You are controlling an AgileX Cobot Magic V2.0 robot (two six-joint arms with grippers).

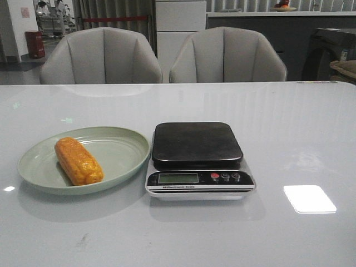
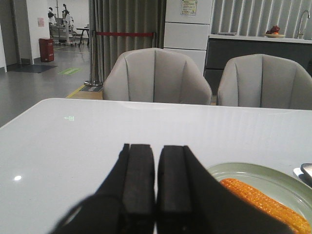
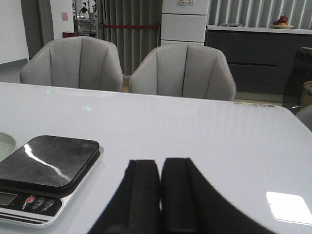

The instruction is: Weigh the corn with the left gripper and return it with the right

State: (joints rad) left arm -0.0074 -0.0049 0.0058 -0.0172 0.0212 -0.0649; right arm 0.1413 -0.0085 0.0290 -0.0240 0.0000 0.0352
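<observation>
The orange-yellow corn (image 1: 78,161) lies on a pale green plate (image 1: 122,146) at the table's left. It also shows in the left wrist view (image 2: 265,204) on the plate (image 2: 253,173). A scale (image 1: 198,159) with a black top stands just right of the plate, and shows in the right wrist view (image 3: 45,163). My left gripper (image 2: 156,148) is shut and empty, near the front of the table, left of the corn. My right gripper (image 3: 161,163) is shut and empty, right of the scale. Neither gripper shows in the front view.
Two grey chairs (image 1: 102,56) (image 1: 227,55) stand behind the table's far edge. A bright patch of light (image 1: 309,198) lies on the white table right of the scale.
</observation>
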